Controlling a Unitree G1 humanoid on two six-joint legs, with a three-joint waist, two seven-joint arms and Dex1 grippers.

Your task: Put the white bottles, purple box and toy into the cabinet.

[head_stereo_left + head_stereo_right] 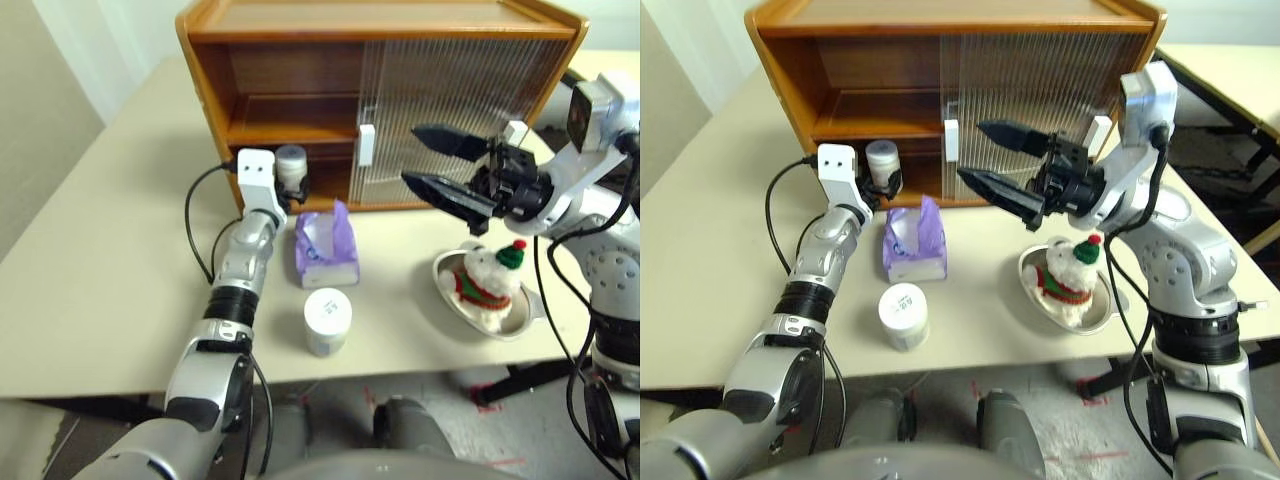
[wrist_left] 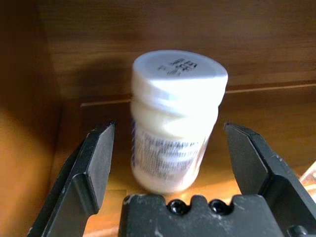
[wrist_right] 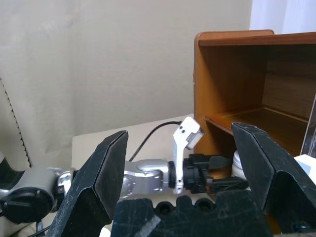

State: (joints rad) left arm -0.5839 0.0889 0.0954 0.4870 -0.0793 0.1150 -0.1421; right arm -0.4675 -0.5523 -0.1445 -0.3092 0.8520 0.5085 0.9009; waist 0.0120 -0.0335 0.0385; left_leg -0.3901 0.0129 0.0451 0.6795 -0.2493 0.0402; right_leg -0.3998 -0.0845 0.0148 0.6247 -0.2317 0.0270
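A cream table (image 1: 100, 270) is stretching out in front of me, running well off to my left. A silver dish (image 1: 527, 322) is sitting on it to my right, close to the near edge, its rim catching the light. Below that edge a grey floor (image 1: 450, 420) is showing, with red marks (image 1: 980, 388) lying on it. A second table (image 1: 1230, 65), also cream, is standing further off to my right on dark legs. A plain beige wall (image 3: 123, 59) is rising beyond the table's left end.
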